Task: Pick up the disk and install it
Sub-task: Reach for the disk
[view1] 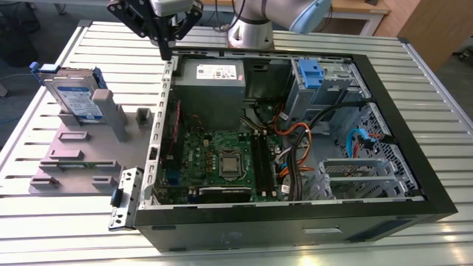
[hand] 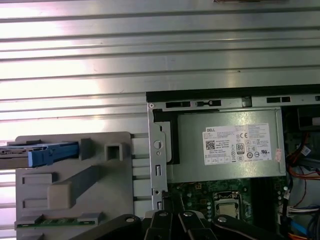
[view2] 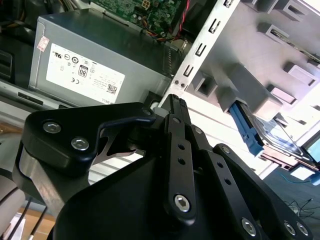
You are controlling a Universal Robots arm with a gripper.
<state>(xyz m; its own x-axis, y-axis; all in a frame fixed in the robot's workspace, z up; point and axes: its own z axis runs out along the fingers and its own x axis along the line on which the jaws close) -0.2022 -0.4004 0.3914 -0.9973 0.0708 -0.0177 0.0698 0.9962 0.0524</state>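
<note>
The gripper (view1: 164, 51) is seen with its fingers brought together and nothing clamped between them. It is held above the rim of the open computer case (view1: 296, 219), at the corner where the grey power supply (view1: 212, 83) is mounted inside. The disk (view1: 74, 97) is found outside the case, stood on edge in a grey fixture (view1: 81, 160) that is laid on the slatted table (view1: 88, 233) just beside the case's slotted wall. The disk is kept well apart from the gripper. Inside the case, a green motherboard (view1: 221, 160) is seen next to the power supply.
</note>
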